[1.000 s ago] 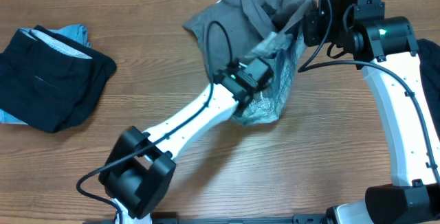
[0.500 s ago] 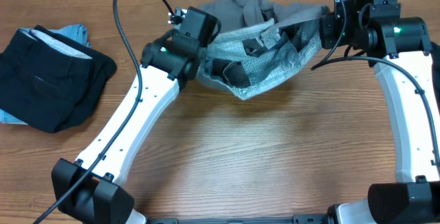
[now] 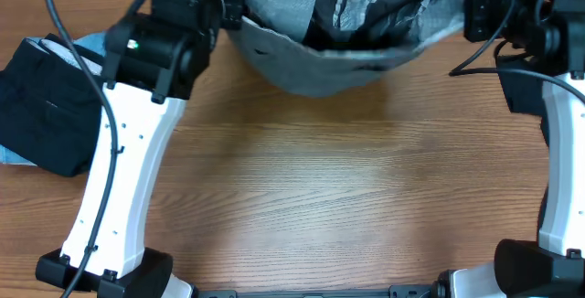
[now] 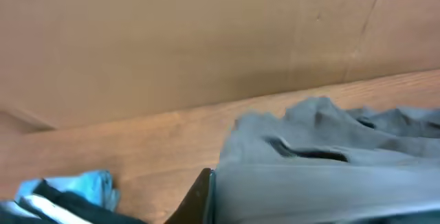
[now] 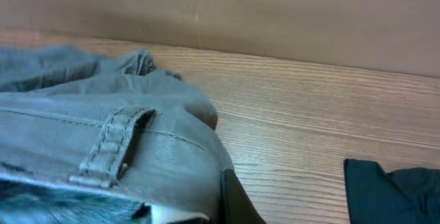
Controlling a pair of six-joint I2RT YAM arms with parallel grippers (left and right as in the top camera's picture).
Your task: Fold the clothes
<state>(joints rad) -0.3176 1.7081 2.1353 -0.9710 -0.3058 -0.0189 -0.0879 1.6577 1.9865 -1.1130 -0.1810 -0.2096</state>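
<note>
A medium-grey garment [image 3: 315,65] hangs stretched in the air at the back of the table, held by its two ends. My left gripper [image 3: 230,7] is shut on its left end and my right gripper [image 3: 464,10] is shut on its right end. The left wrist view shows the grey cloth [image 4: 323,176] against one finger [image 4: 199,200]. The right wrist view shows its waistband with a belt loop [image 5: 110,148] beside one finger [image 5: 237,200]. A pile of black clothes [image 3: 41,106] with a light-blue one [image 3: 91,44] lies at the left.
A dark cloth [image 3: 571,88] lies at the right edge of the table, also in the right wrist view [image 5: 392,193]. A brown cardboard wall [image 4: 206,38] stands behind the table.
Both arms have lifted the grey garment off the table and pulled it apart; the left gripper swung from the middle to the back left, stretching the cloth wide.
</note>
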